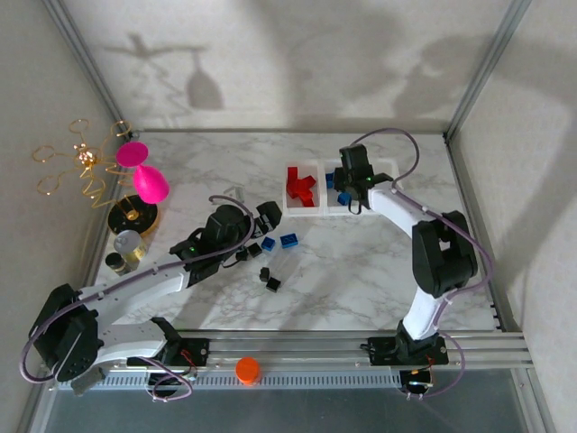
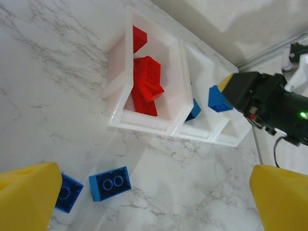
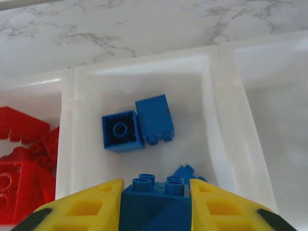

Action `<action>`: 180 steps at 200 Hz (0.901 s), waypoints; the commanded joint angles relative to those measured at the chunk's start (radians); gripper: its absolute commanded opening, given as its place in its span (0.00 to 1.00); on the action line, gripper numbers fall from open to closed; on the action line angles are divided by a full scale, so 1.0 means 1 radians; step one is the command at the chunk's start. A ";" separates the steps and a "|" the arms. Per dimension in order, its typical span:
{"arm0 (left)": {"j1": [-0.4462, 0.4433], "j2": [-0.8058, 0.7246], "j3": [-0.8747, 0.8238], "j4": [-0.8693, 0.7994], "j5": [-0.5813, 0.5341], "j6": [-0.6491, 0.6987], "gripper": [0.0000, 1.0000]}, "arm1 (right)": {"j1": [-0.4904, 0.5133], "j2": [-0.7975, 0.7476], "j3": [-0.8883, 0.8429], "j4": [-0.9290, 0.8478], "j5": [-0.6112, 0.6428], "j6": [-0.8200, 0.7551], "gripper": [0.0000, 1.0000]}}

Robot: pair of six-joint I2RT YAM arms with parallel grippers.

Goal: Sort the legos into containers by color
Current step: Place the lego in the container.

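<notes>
Clenched in right jaws, a blue brick (image 3: 154, 202) hangs over the middle bin (image 3: 214, 96) — left jaws gape.

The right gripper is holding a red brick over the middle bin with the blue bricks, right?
Not red: the brick in the right gripper is blue, as the right wrist view shows. It is over the middle bin with the blue bricks.
</notes>
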 commanded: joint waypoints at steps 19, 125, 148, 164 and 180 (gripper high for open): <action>-0.009 0.034 0.053 0.034 0.017 0.030 1.00 | -0.021 0.118 0.112 0.004 -0.078 -0.023 0.33; -0.008 -0.005 0.031 0.021 -0.007 0.031 1.00 | -0.013 -0.011 0.056 -0.008 -0.125 -0.015 0.52; -0.008 -0.027 0.018 0.015 -0.010 0.032 1.00 | 0.011 -0.072 0.007 -0.028 -0.122 -0.012 0.53; -0.008 -0.046 -0.002 0.012 -0.012 0.026 1.00 | 0.038 -0.110 -0.023 -0.053 -0.118 -0.011 0.54; -0.008 -0.070 -0.021 -0.001 -0.021 0.024 1.00 | 0.078 -0.153 -0.066 -0.068 -0.101 -0.007 0.55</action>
